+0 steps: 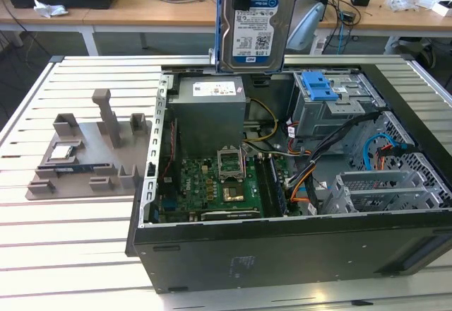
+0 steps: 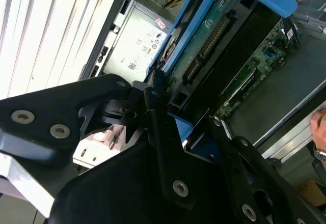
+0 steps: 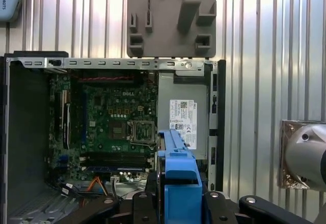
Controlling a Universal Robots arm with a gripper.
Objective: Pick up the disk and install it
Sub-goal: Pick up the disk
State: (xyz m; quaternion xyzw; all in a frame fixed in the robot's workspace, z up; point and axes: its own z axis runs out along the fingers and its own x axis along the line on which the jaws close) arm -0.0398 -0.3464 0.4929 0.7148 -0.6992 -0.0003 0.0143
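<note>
The disk (image 1: 256, 25) hangs in the air above the rear edge of the open computer case (image 1: 282, 254). It stands upright over the power supply (image 1: 210, 109), with its white-and-blue label turned toward the exterior camera. The gripper (image 3: 177, 201) is clenched on it. In both wrist views the black fingers (image 3: 140, 203) press against the two sides of the disk's blue frame (image 3: 178, 170), and the frame sits tight between them. In the second wrist view the disk's green circuit-board underside (image 2: 214, 40) faces the camera, and the power supply's labelled face lies beyond it inside the case.

The case lies on its side with its cover off, on a slatted table (image 1: 63, 254). Inside it, the motherboard (image 1: 212, 184) lies flat in front of the power supply, and a blue caddy (image 1: 318, 85) sits on top of the drive cage at the case's far corner, towards the exterior view's right. Orange and black cables run between the cage and the motherboard.

Just beside the case, on the exterior view's left, a grey fixture plate (image 1: 85, 159) rests on the table with a small square chip (image 1: 60, 152) seated in it. The plate and the case are apart. At the edge of the second wrist view, outside the case, a pale shape (image 2: 320, 127) may be a person's hand, though that is hard to make out.
</note>
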